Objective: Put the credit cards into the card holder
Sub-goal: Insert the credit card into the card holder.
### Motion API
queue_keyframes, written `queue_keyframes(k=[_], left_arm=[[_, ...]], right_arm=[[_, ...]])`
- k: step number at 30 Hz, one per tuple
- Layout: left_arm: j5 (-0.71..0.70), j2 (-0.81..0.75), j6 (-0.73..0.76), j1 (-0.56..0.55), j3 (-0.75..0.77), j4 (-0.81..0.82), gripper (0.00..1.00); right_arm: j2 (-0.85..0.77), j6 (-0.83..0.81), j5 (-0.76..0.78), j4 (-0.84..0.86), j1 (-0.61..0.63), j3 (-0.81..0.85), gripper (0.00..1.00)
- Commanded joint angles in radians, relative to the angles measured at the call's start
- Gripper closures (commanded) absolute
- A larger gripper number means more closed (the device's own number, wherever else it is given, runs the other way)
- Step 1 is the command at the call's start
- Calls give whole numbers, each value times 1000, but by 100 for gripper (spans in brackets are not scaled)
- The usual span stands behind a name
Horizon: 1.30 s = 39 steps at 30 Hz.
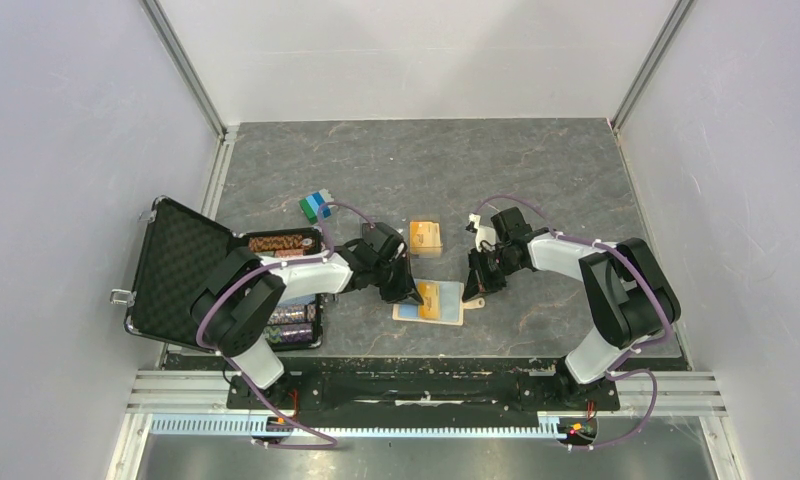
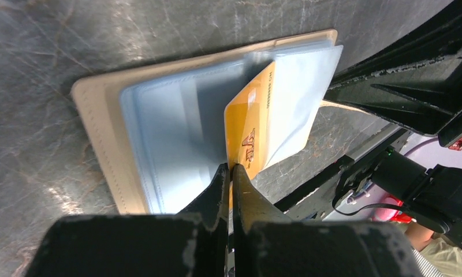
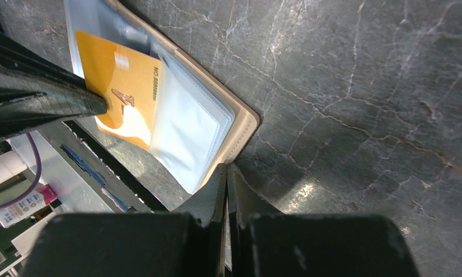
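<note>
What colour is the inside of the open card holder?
Light blue, with clear sleeves, inside the card holder; the left wrist view shows it best.

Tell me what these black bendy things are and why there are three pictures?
They are two robot arms bolted to the near edge of a table, each ending in a gripper with two jaws. One picture comes from a camera high above, and the other two from small cameras on the arms' wrists, so you see their own jaws up close.

On the table lies an open card holder, tan outside and light blue inside. The left gripper has its jaws shut on an orange credit card and holds its edge against the clear pockets. The right gripper is shut too, at the holder's edge; I cannot tell if it pinches anything.

Further back lies an orange box and a small green and blue block. On the left stands an open black case.
</note>
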Motion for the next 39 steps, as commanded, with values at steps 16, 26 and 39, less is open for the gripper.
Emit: queue_keyframes(k=[16,26,39], left_arm=[[49,98,-12,-44,74,22,98],[-27,131,43,-87,209,-164,63],[-49,207,109,-139,351,-296,48]], right_arm=[[35,-23,38,-7,31,-11,100],[31,-22,40,-10,31,-8,100],[33,-24,38,-9,32,-9,100]])
